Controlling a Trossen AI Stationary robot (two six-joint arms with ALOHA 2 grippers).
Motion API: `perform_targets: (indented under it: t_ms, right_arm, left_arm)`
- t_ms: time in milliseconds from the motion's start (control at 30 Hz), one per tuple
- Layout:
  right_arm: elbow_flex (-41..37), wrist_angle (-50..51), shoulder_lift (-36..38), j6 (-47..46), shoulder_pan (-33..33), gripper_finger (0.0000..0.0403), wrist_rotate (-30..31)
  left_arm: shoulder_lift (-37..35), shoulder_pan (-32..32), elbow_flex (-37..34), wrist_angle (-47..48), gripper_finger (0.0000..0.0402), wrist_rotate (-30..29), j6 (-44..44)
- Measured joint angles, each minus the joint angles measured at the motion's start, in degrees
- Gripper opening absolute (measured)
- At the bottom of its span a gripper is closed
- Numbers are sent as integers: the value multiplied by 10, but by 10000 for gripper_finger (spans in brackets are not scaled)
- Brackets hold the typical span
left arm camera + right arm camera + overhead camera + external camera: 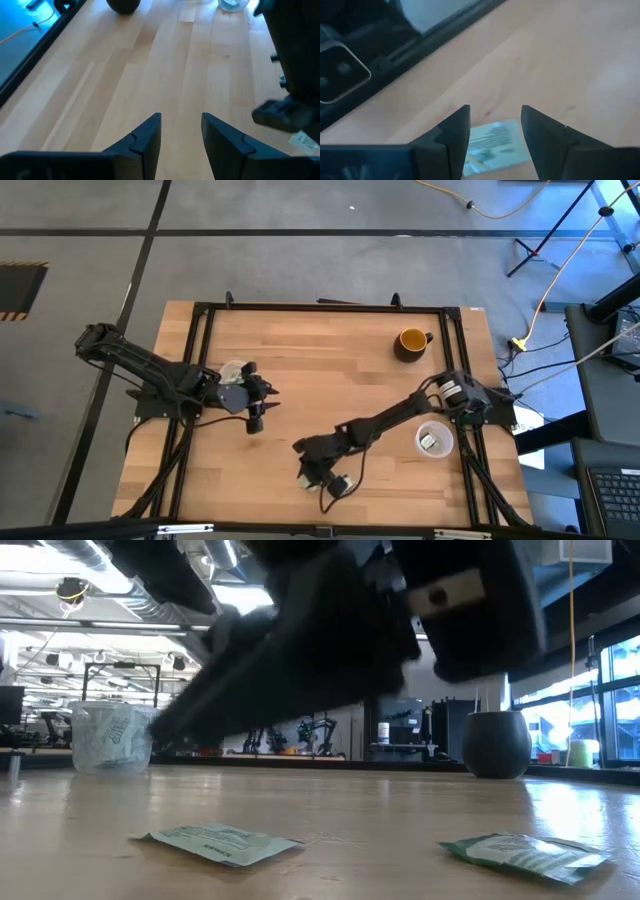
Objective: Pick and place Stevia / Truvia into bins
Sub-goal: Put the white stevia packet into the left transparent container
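Packets of Stevia lie on the desk (330,370), 2 of them near its front edge. Right end effector (495,131) hangs low over 1 packet (492,145) with its fingers spread, straddling it, probably to pinch it (nothing held yet). Left end effector (181,134), also apart and empty, waits beside the left cup (110,737), which already contains packets.
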State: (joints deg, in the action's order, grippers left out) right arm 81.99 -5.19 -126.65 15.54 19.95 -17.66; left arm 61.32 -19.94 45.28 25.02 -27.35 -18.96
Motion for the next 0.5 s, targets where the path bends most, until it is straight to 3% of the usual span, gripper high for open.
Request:
perform_targets:
  t_ms: [200, 500]
  right_arm:
    - [48, 90, -37, -1, 5, 140, 52]
    - [50, 100, -38, 0, 5, 64, 56]
  left_arm:
    - [0, 0, 0, 2, 134, 3, -29]
    - [0, 0, 0, 5, 134, 16, -39]
